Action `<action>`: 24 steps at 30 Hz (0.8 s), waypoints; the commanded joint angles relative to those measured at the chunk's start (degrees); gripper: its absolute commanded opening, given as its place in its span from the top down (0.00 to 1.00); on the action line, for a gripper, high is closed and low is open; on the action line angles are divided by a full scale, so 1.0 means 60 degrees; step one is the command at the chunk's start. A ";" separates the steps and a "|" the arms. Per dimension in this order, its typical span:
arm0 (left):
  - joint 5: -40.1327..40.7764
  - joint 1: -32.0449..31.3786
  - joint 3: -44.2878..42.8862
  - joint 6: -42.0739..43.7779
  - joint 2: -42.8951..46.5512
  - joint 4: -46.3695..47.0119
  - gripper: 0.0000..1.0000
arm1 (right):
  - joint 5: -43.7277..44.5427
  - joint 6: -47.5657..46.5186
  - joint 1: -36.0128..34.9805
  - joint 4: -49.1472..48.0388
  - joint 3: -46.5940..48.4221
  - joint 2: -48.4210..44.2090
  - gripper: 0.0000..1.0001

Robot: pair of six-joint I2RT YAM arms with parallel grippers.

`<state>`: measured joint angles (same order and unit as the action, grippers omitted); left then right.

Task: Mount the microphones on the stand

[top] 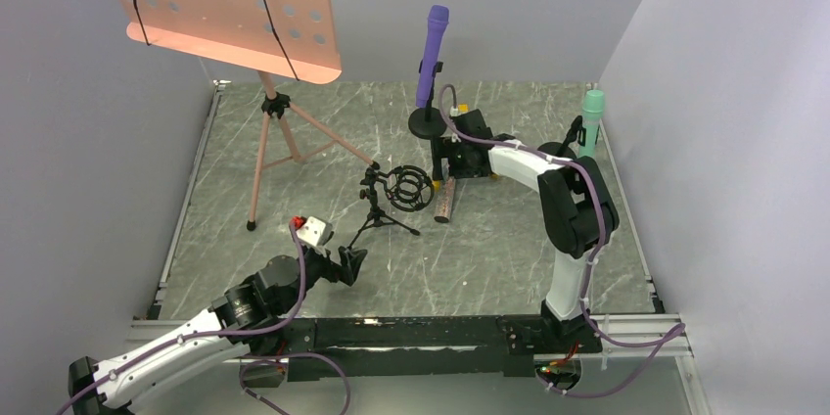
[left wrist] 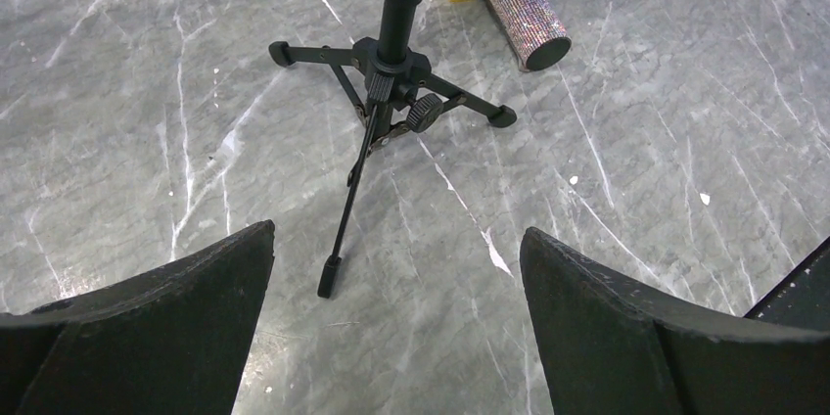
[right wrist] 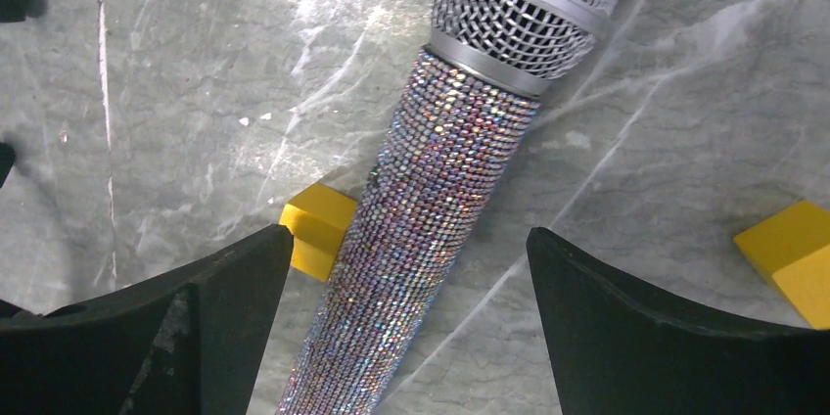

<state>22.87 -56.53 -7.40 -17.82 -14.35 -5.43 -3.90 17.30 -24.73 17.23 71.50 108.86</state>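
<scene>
The glittery microphone (right wrist: 440,190) with a silver mesh head lies flat on the marble table. My right gripper (right wrist: 411,327) hangs open over it, and the handle runs between the two fingers without touching them. From above, this mic (top: 445,202) lies beside a small black tripod stand (top: 391,195) with a ring mount. The purple microphone (top: 434,53) stands upright in a round-base stand (top: 426,123). At the right edge the mint green microphone (top: 591,121) stands upright. My left gripper (left wrist: 396,327) is open and empty, raised above the table in front of the tripod stand (left wrist: 391,72).
A pink perforated music stand (top: 225,4) on a tripod rises at the back left. Small yellow cubes (right wrist: 315,229) (right wrist: 793,258) sit on either side of the glittery mic. The metal table rail (top: 626,315) runs along the near and right edges.
</scene>
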 commanded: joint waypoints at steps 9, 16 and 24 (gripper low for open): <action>0.0017 0.0032 -0.0351 0.0054 -0.0549 0.0417 0.01 | 0.0433 0.0725 0.0394 -0.0165 0.0670 0.0311 0.01; -0.0022 0.0031 -0.0510 -0.0035 -0.0617 0.0260 0.01 | 0.0946 0.0719 0.0423 -0.0232 0.1141 0.0990 0.04; -0.0021 0.0032 -0.0520 -0.0037 -0.0509 0.0311 0.01 | 0.1171 0.0384 0.0431 -0.0670 0.0554 0.0794 0.23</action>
<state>22.79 -56.53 -7.94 -17.76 -17.52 -5.10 1.48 20.05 -22.22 15.33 75.96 114.45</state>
